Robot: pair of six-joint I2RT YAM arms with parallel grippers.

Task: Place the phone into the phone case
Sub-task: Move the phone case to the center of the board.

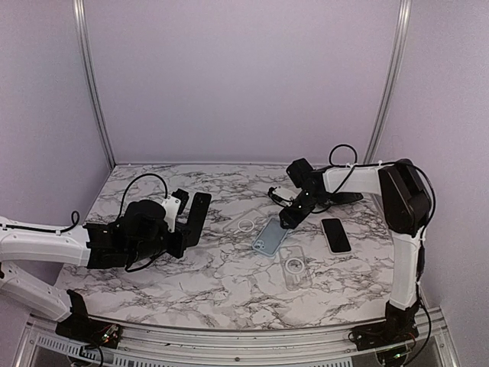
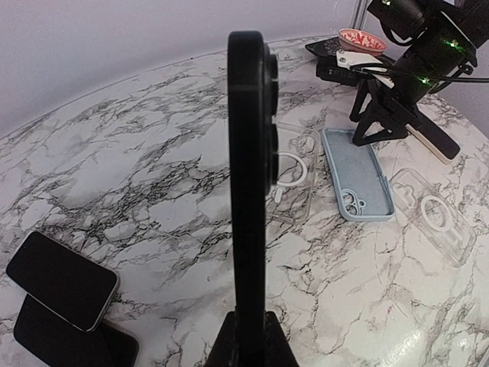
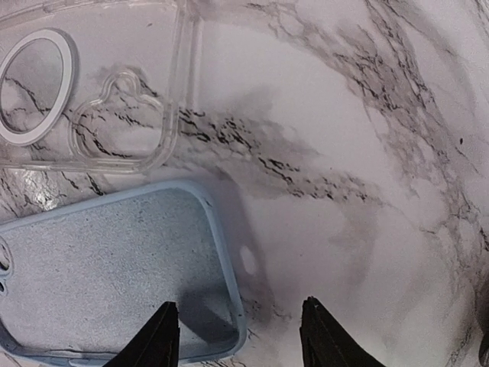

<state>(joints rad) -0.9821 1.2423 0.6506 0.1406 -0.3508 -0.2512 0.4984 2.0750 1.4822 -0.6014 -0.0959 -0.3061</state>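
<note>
My left gripper (image 2: 250, 336) is shut on the lower end of a black phone (image 2: 248, 176), held upright and edge-on above the table. In the top view that phone (image 1: 200, 214) sticks out from the left gripper (image 1: 186, 228) at the table's left. A light-blue phone case (image 1: 269, 235) lies open side up in the middle. My right gripper (image 1: 293, 214) hangs over its far end. In the right wrist view the right gripper (image 3: 241, 338) is open, its fingers straddling a corner rim of the blue case (image 3: 99, 267), holding nothing.
A clear case with a white ring (image 1: 294, 264) lies just near of the blue one, another clear one (image 1: 246, 225) to its left. A dark phone (image 1: 335, 235) lies at the right. Two dark phones (image 2: 61, 279) are stacked near the left arm. A red-patterned bowl (image 2: 361, 38) sits at the back.
</note>
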